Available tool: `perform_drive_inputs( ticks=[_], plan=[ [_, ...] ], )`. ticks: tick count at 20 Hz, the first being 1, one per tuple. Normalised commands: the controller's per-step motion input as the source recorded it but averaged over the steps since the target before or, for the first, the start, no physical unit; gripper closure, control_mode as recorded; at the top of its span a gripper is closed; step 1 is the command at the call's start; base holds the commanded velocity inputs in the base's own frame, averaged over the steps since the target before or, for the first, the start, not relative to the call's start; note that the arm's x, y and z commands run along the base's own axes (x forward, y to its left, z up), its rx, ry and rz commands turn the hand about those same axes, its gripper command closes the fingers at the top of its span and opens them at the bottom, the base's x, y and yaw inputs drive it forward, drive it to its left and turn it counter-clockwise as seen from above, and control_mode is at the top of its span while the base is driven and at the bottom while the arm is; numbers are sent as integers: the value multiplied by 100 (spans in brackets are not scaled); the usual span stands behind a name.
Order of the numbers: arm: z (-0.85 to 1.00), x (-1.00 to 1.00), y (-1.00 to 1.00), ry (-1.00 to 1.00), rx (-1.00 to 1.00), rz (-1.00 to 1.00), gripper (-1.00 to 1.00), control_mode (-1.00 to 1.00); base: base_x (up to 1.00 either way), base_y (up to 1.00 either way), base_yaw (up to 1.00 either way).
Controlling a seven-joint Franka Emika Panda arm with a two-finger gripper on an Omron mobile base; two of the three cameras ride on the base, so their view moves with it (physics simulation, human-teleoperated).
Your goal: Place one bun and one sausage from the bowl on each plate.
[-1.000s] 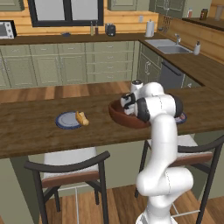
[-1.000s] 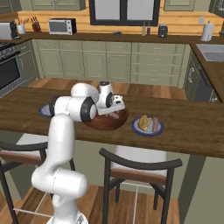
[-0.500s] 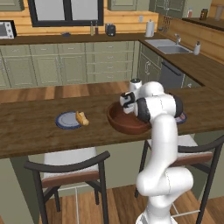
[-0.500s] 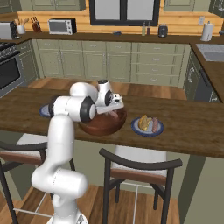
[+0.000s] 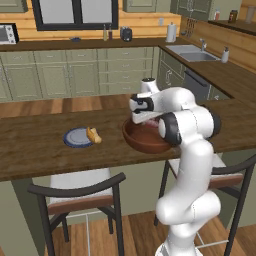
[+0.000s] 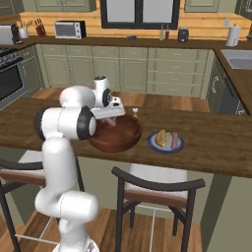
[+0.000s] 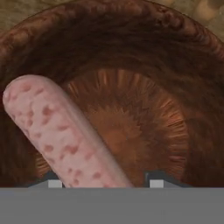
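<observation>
Bowl sits mid-surface in the left base view, arm bent over it, gripper raised above the rim. Left plate carries one bun at its right edge and no sausage, so that plate looks like the one still short.

Right base view: gripper over the bowl interior, something pinkish under it. Right plate just beside the bowl already holds a bun and a sausage side by side, reads as done.

Hand view: sausage is held diagonally above the bowl floor, one rounded end up-left, the other running down between the fingertips. Tips sit wide apart at the bottom edge. The jaws are pinching it, not just straddling it.

Handling guess: light, slightly soft, smooth round skin, so it'll likely roll or squirt out if pinched near an end. Best hold is across the middle, jaws square to its long axis, modest squeeze. The curved bowl floor would give it room to slide away.
</observation>
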Motion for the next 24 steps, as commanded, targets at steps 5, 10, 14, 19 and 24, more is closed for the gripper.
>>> perform_drive_inputs(
  ticks=[5, 10, 14, 19, 24],
  plan=[
    [28, -95, 69, 10, 21, -21, 100, -100, 0, 0, 0],
    [41, -79, 49, 7, 25, -18, 100, -100, 0, 0, 0],
    [40, -30, 48, 0, 7, -20, 100, -100, 0, 0, 0],
    [18, 0, 95, 1, -1, -11, 100, -100, 0, 0, 0],
    [3, 0, 80, 1, 0, -5, 100, -100, 0, 0, 0]
  ],
)
